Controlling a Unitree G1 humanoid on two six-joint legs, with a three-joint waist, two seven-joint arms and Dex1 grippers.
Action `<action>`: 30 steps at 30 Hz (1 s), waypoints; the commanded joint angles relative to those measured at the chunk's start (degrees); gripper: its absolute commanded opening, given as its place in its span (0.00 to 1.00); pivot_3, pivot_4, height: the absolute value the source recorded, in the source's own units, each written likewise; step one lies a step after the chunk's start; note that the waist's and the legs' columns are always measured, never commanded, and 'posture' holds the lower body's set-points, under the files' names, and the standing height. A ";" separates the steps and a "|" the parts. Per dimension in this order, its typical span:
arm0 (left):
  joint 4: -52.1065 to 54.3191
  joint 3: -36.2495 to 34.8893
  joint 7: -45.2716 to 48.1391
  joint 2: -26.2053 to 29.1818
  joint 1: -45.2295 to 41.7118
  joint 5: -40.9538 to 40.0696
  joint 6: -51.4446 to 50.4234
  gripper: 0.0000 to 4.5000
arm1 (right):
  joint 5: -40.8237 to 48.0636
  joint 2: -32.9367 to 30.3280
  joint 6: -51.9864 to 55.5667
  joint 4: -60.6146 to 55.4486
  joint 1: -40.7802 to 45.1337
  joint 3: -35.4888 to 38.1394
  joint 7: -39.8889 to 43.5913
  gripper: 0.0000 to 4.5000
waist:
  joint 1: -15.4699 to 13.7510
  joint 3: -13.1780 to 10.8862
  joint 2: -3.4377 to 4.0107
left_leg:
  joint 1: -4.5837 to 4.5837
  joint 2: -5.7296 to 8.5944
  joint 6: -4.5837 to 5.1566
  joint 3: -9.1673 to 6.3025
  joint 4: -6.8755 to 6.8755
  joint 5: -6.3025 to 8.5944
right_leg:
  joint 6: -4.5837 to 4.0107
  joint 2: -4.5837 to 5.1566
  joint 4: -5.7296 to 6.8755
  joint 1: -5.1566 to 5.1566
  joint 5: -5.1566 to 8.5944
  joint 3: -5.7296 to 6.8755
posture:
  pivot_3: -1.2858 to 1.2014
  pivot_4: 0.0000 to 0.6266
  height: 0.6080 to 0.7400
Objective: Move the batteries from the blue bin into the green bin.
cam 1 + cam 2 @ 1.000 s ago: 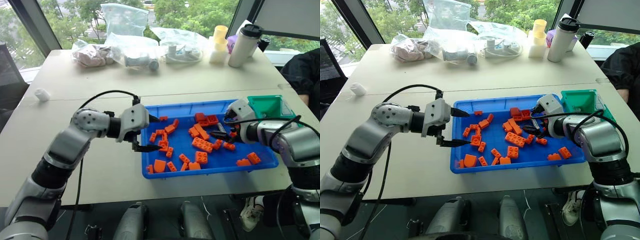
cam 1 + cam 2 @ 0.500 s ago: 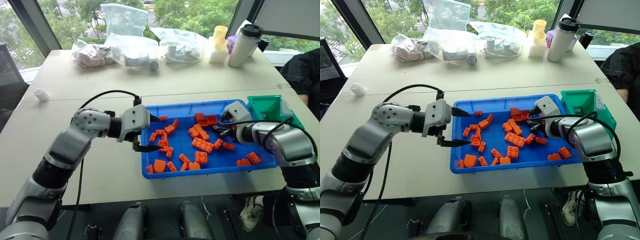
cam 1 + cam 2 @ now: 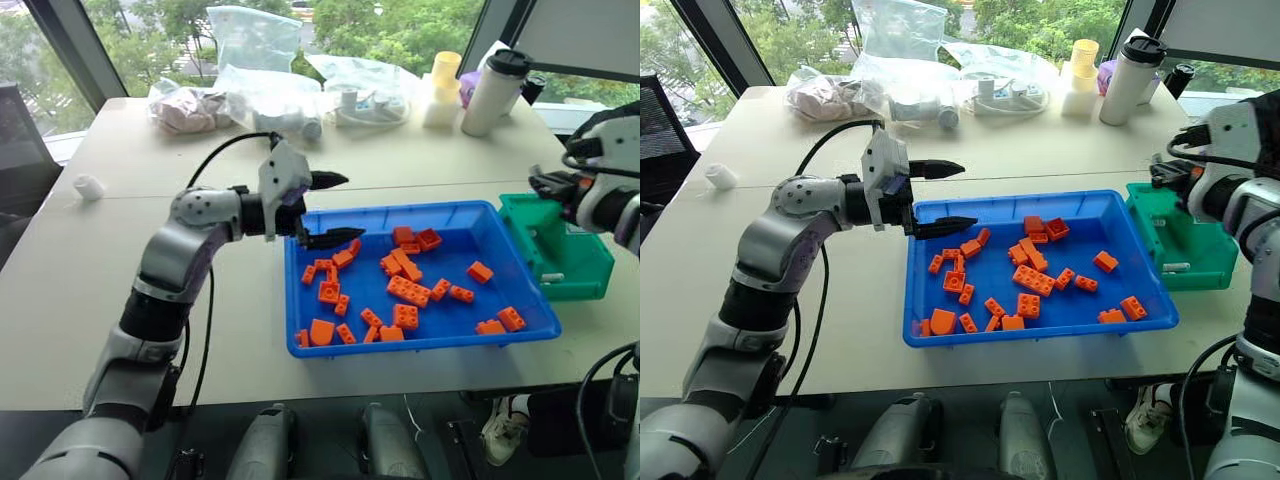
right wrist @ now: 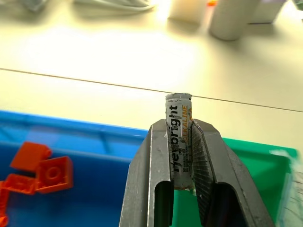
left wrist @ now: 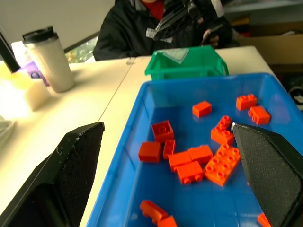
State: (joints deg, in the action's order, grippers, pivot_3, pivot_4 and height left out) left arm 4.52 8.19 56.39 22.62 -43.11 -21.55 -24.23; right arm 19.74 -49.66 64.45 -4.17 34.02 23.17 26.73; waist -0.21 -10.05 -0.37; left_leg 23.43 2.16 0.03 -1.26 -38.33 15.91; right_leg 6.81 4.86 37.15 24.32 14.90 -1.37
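Right wrist view — right hand (image 4: 182,142) grips a battery (image 4: 179,138) above the green bin (image 4: 255,156) rim, clear tabletop beyond

We see bare floor in the shallow bright blue plastic tray (image 3: 300,290) toward three o'clock, between scattered orange toy bricks (image 3: 404,290). The small deep green plastic bin (image 3: 577,280) beside it lies open from above; one silver-grey battery (image 3: 1174,267) lies inside.

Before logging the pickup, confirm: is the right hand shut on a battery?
Yes, the right hand is clamped on an upright battery between its two fingers.
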 commanded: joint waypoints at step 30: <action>-1.50 9.91 6.36 0.04 -1.92 5.72 2.22 1.00 | -1.59 0.18 0.09 4.69 -2.46 0.63 -5.26 0.44 | 0.84 0.02 0.04 | -0.02 -0.03 0.00 0.02 0.02 0.00 | 0.00 -0.06 0.02 0.00 0.00 -0.05 | 0.52 0.24 1.00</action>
State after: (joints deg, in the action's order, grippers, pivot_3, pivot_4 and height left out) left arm 1.14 18.99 62.53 22.56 -44.53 -15.67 -23.18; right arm 17.80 -49.26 64.72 1.48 30.86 23.27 21.24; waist 0.63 -10.04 -0.32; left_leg 23.41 2.13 0.03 -1.24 -38.32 15.91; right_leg 6.81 4.79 37.17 24.32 14.90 -1.42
